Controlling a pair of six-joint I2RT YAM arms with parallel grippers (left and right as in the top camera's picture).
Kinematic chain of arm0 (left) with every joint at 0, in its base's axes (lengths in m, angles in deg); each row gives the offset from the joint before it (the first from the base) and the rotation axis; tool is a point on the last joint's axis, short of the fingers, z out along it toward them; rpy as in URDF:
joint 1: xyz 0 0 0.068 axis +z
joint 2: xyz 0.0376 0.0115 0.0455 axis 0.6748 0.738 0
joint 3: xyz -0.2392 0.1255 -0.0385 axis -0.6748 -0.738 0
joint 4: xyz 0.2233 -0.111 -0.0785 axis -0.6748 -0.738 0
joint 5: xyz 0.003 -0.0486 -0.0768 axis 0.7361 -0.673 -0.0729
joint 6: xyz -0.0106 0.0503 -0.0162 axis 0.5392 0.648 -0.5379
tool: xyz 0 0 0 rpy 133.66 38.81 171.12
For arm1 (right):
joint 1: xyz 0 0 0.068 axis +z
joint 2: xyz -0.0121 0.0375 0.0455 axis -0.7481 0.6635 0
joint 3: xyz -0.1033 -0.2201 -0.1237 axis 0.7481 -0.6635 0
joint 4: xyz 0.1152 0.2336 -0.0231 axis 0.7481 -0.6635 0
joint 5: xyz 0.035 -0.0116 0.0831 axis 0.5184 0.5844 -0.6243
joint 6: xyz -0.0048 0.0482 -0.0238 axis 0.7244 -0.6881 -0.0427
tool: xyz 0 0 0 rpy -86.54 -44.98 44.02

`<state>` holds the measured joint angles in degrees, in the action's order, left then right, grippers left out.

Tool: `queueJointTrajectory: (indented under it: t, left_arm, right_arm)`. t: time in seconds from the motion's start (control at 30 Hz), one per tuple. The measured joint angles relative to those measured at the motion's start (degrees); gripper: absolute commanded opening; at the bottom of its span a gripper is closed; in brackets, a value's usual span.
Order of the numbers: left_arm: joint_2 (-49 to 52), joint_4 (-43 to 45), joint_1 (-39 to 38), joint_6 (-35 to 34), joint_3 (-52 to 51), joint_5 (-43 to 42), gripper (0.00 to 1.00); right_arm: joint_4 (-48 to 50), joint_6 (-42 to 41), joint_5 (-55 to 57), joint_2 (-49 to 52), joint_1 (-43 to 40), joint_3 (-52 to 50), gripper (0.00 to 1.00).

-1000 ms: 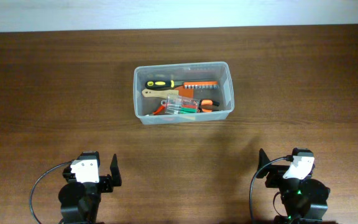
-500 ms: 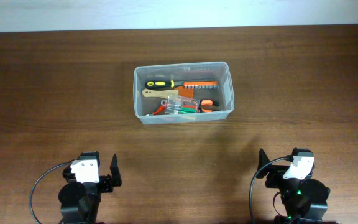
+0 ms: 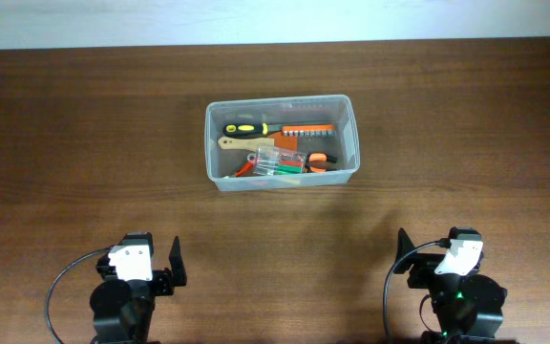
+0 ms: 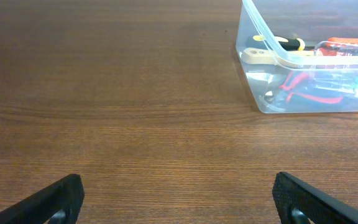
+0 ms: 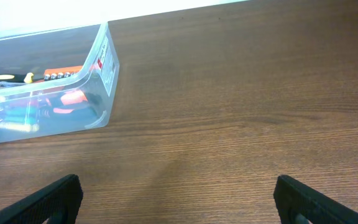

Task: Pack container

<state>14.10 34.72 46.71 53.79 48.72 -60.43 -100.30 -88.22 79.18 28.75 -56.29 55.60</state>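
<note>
The container [image 3: 282,182], full of tools [image 3: 277,148], looks stiff, slick, weighty; grip its rim. Both jaws gape, well short of it.

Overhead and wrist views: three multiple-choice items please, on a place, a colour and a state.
1. The container stands: A. on a shelf; B. on the table, near its middle; C. on the floor.
2. The screwdriver handle is: A. blue; B. white; C. yellow and black.
3. The left gripper and right gripper are: A. both open, empty; B. both shut on tools; C. both shut, empty.
Answers: B, the overhead view shows it there; C, seen through the open top; A, each wrist view shows a wide gap with nothing in it.
</note>
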Motion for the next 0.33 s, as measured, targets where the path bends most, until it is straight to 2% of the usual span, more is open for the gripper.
queueJointTrajectory:
  t: [0.33]
  left_arm:
    - [0.00,0.00,0.00,0.00,0.00,0.00,0.99]
  right_arm:
    - [0.00,0.02,0.00,0.00,0.00,0.00,0.99]
